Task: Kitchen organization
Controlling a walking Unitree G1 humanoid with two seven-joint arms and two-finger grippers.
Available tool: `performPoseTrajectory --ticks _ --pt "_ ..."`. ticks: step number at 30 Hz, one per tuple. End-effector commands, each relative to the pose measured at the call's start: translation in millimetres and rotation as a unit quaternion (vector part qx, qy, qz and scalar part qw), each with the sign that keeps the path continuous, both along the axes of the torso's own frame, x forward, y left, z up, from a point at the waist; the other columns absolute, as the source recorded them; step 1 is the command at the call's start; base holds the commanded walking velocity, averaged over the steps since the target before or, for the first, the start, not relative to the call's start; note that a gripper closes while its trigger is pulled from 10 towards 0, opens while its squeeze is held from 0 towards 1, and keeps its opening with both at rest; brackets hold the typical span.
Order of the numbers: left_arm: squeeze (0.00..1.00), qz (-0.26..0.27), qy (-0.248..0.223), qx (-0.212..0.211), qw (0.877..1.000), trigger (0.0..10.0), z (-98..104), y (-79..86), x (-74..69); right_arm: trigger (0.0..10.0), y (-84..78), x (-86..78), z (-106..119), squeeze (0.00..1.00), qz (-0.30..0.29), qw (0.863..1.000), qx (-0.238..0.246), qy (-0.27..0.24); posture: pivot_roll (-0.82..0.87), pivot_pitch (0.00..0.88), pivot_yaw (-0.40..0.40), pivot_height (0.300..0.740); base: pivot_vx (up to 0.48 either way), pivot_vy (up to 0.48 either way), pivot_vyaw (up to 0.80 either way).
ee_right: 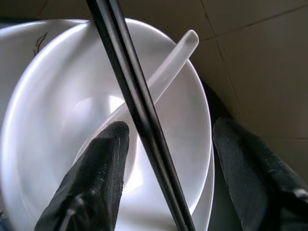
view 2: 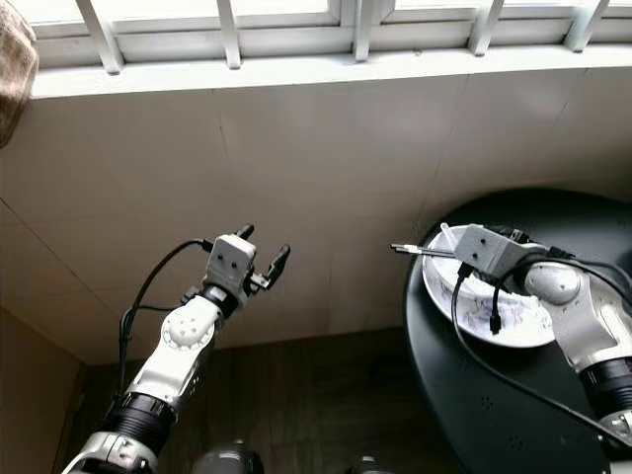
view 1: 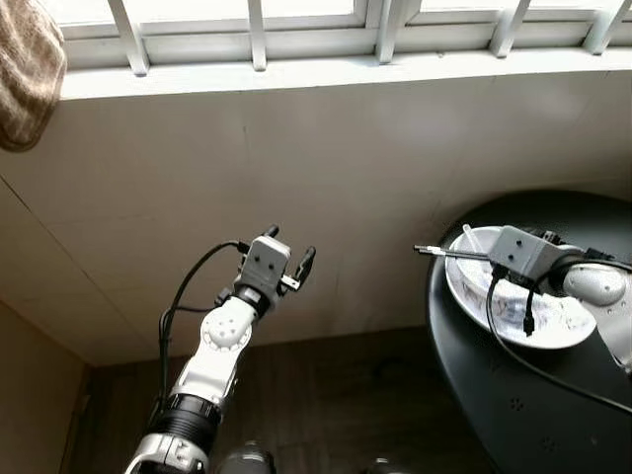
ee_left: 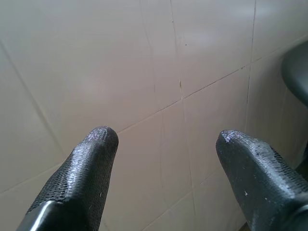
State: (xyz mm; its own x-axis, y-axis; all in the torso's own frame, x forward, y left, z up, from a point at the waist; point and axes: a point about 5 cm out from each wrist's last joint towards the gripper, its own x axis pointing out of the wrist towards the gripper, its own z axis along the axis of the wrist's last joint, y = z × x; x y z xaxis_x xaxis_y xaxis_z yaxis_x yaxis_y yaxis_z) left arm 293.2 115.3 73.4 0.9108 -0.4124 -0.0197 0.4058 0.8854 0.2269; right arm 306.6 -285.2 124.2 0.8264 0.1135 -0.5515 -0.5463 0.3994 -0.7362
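One white bowl on a plate, one white spoon, black chopsticks passing between the right gripper's wide-spread fingers, left gripper wide apart facing tiled wall.

A home dining corner: tiled wall ahead of the jaws, barred window, round black table bearing a white bowl.

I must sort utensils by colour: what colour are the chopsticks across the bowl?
Black chopsticks, clearest in the right wrist view.
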Motion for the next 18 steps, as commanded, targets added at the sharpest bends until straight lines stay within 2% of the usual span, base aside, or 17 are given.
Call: performPoseTrajectory --ticks 1,16,17,18 --pt "0.00 0.001 -0.005 0.000 1.000 10.0 3 0.4 2.4 10.0 1.5 3.2 -1 0.00 0.004 1.000 -0.002 -0.003 0.05 0.000 -0.042 0.740 0.000 0.000 0.00" --pt "0.00 0.003 -0.004 0.000 1.000 10.0 2 -0.2 1.0 10.0 -0.3 11.0 -17 0.00 0.000 1.000 0.001 0.004 0.06 0.000 -0.049 0.740 0.000 0.000 0.00" --pt "0.00 0.004 -0.004 0.001 1.000 10.0 2 -0.1 0.9 9.3 -0.5 11.1 -17 0.00 -0.001 1.000 0.001 0.004 0.06 0.000 -0.049 0.740 0.000 0.000 0.00" --pt "0.00 0.004 -0.004 0.001 1.000 10.0 2 -0.1 0.8 9.3 -0.9 11.5 -18 0.00 -0.002 1.000 0.001 0.004 0.06 0.000 -0.049 0.740 0.000 0.000 0.00"
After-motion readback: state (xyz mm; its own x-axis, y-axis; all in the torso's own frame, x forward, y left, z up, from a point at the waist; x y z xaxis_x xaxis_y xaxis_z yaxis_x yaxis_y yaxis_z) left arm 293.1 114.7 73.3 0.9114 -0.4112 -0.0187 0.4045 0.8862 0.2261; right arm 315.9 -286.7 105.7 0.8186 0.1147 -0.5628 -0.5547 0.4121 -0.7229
